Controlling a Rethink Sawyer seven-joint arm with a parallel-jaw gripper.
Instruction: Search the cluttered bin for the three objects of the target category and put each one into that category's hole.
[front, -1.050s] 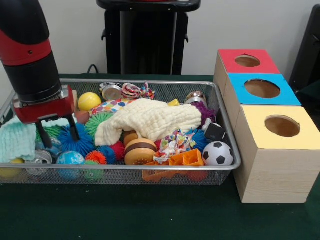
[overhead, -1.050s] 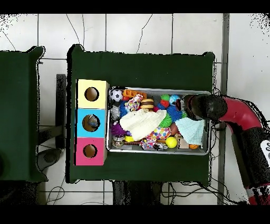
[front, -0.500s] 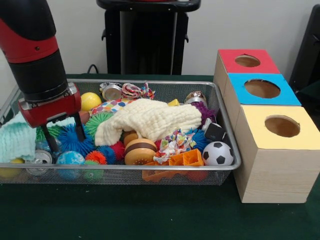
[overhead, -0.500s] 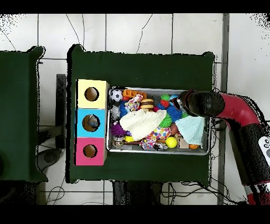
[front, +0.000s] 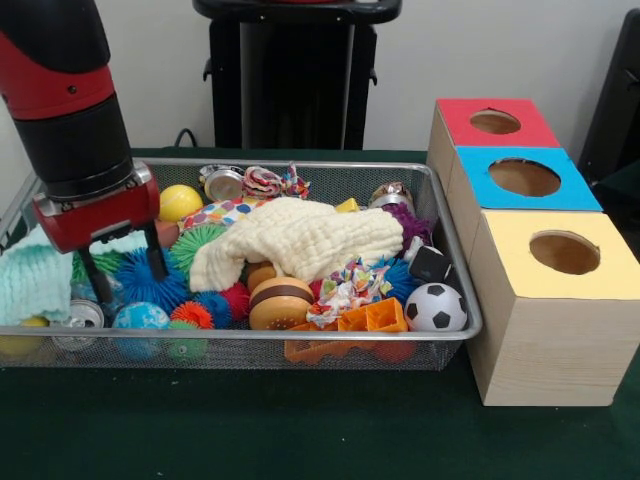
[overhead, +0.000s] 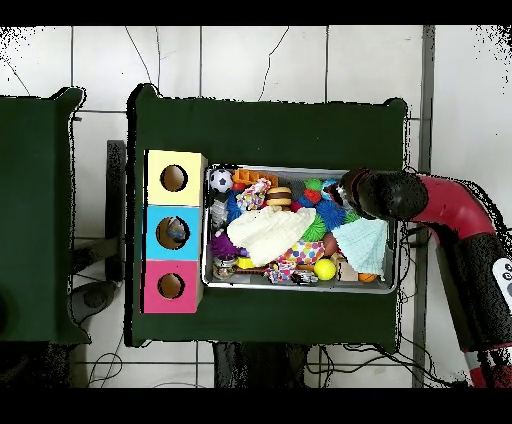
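Note:
The wire bin (front: 455, 290) holds several toys. My gripper (front: 121, 274) hangs open at its left end, fingers beside a blue spiky ball (front: 132, 284) and holding nothing. Close by lie a teal cloth (front: 34, 282), a green spiky ball (front: 194, 243) and a yellow ball (front: 179, 202). A cream cloth (front: 300, 240) covers the middle. A toy burger (front: 280, 302) and a soccer ball (front: 436, 307) sit along the front. In the overhead view the gripper (overhead: 349, 190) is over the bin (overhead: 300, 288) at its right end, above the teal cloth (overhead: 362, 243).
Three wooden boxes with round holes stand right of the bin: red-topped (front: 494, 122), blue-topped (front: 524, 178), yellow-topped (front: 563, 252). A silver can (front: 79, 318), a globe ball (front: 140, 317), an orange toy (front: 370, 318) and a black die (front: 430, 265) also lie in the bin.
The gripper has shifted a little toward the bin's middle, beside the blue spiky ball, and stays open. The toys have not moved.

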